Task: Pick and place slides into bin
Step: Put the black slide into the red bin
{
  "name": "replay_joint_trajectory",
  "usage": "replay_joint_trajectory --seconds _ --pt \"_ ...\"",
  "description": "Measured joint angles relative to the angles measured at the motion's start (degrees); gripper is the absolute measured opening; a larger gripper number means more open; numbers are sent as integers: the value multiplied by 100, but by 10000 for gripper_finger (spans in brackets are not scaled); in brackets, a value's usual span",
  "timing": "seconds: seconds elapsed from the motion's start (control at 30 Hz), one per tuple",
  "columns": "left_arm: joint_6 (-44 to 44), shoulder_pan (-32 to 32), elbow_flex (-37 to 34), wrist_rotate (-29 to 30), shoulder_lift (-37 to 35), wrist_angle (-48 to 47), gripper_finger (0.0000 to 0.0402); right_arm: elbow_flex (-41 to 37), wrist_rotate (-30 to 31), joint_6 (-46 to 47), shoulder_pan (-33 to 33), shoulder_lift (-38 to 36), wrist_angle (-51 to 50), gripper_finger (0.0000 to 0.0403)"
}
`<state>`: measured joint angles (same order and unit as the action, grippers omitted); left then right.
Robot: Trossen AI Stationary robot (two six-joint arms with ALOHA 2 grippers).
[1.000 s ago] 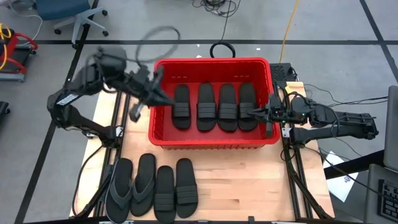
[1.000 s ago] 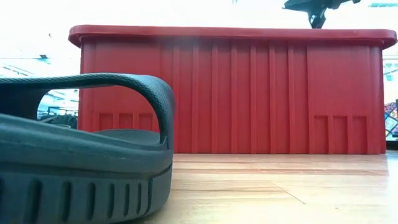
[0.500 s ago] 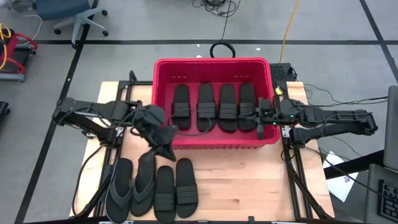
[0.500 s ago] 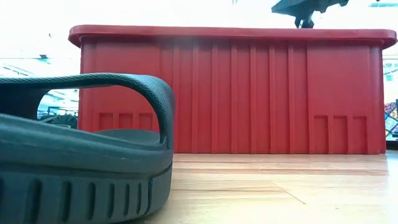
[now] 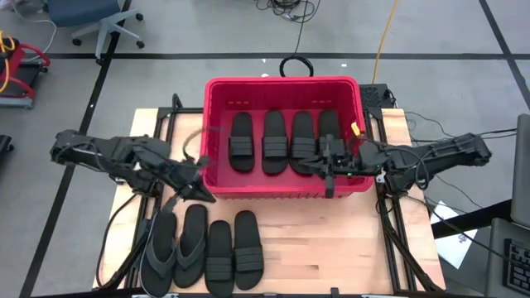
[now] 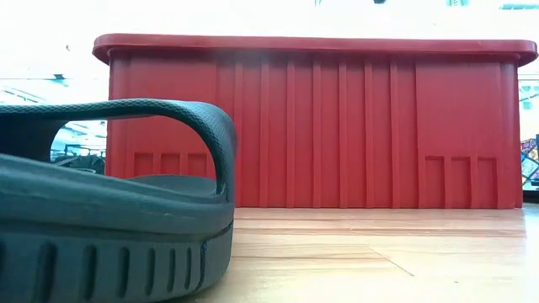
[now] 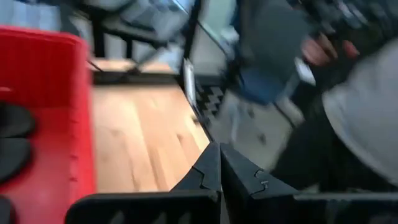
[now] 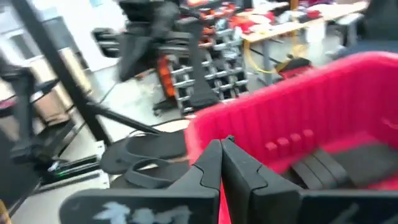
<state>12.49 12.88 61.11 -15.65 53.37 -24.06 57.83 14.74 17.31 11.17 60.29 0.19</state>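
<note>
While four slides are lying in the bin and four are waiting on the table, the task is standing about half done.

Table [image 5: 331, 248]: carrying the bin at its far side.
Bin [image 5: 281, 189]: holding four black band-strap slides [image 5: 285, 141] abreast.
Slides outside [image 5: 205, 248]: two thong flip-flops and two band slides lying in a row at the near edge, well apart from the bin wall.
Right gripper [image 5: 330, 165]: fingers pressed together, empty, now reaching further across, high above the bin's near right part, than half a second ago.
Left gripper [image 5: 197, 189]: fingers pressed together, empty, having swung from beside the bin wall to high above the table near the flip-flops' far ends.
</note>
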Motion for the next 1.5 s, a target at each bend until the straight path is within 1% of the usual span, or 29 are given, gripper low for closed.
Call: replay_joint_trajectory --seconds 0.1,0.17,0.33,0.4,0.47,0.53,0.67,0.73,0.8,1.0,1.13,1.23,1.3,1.33,1.4,1.5 --pt "476 30 -304 405 -297 440 1 577 -31 -522 259 323 -282 0" --pt "686 45 -478 614 -449 482 5 986 -22 -685 394 522 -502 0" --pt "1427 40 -822 1045 -604 724 16 2065 88 -510 576 1028 -1512 1" --pt "1412 40 -911 1103 -591 850 20 2333 168 -426 654 1270 -2009 6" --pt "1212 43 -984 1217 -547 939 20 2492 155 -414 741 1524 -2132 13" --pt "1110 23 -1041 1444 -518 1198 19 2519 -58 -409 828 1710 -2238 23" --pt "1015 -48 -1069 1746 -473 1558 9 2534 -1097 -202 759 2011 -2374 49" --pt "959 -99 -1069 1739 -473 1654 3 2534 -1649 -55 641 2185 -2299 69" --pt "893 -134 -1069 1739 -475 1693 1 2528 -2016 18 563 2334 -2292 92" --pt "891 -240 -1069 1748 -475 1685 19 2530 -2541 -1 438 2751 -1862 161" --pt "1035 -240 -1069 1765 -475 1674 27 2530 -2855 37 323 3061 -1169 188" --pt "1296 -240 -1069 1597 -474 1666 28 2530 -3168 89 286 3287 -834 193" --pt "1489 -224 -1069 1282 -475 1664 25 2527 -3269 89 280 3381 -786 193" --pt "1548 -201 -1069 1091 -473 1665 23 2525 -3240 89 278 3385 -781 191" --pt "1685 -80 -1069 713 -429 1666 16 2523 -2939 100 276 3316 -759 180" --pt "1785 258 -1069 301 -264 1656 3 2523 -2637 -16 271 3092 -766 147"
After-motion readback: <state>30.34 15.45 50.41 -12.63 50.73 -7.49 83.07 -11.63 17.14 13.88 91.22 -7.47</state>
